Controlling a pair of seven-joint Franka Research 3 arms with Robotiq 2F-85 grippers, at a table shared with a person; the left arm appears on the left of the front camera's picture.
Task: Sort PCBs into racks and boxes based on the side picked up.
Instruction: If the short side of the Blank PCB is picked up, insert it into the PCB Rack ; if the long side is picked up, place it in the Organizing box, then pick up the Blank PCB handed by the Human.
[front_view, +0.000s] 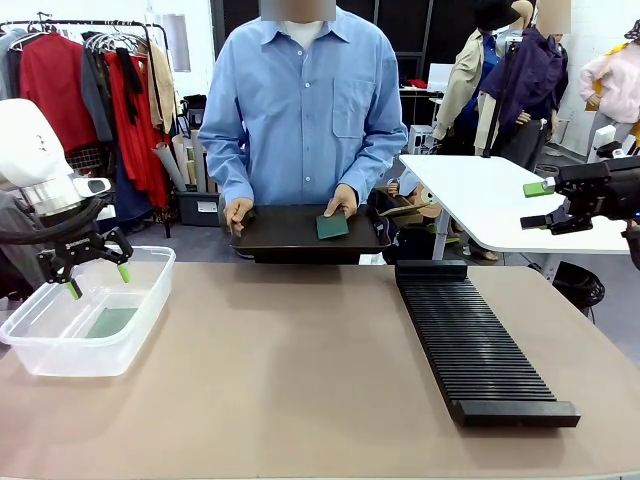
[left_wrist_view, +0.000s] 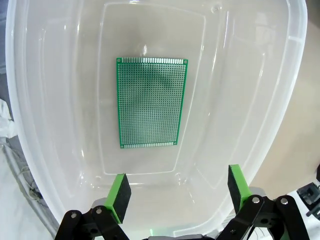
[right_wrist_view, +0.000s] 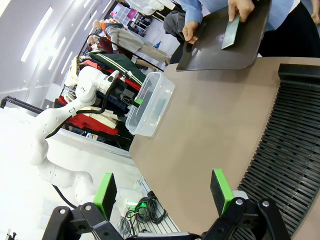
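The rack (front_view: 480, 345) is lying nearest, running away across the table, with all its slots standing empty. Well to the left of the rack, the clear tub (front_view: 60, 355) is sitting with one light green PCB (left_wrist_view: 150, 102) lying flat on its floor. The left gripper (left_wrist_view: 178, 192) is hanging over the tub's end, jaws spread wide and nothing between them. If that arm is swinging toward the rack before lifting, it is risking a catch on the rim and dragging the light tub along.

To the right of the rack and above table height, the right gripper (front_view: 537, 205) is hovering, likewise spread and empty.

Beyond the rack's far end and a little to its left, a person is holding a flat black tray (front_view: 290, 238) at the table's edge. A darker PCB (front_view: 332, 226) is being held up over it, with one hand (front_view: 343, 200) touching that board. The main risk is sitting there. The board is thin and held at a tilt, so a gripper may be sliding over it or nudging the person's hand, and the hand-held tray could be tipping under a push. The rack's narrow slots are also leaving little room for a tilted board.

Counting: two PCBs, one rack, one tub, one tray, two grippers.
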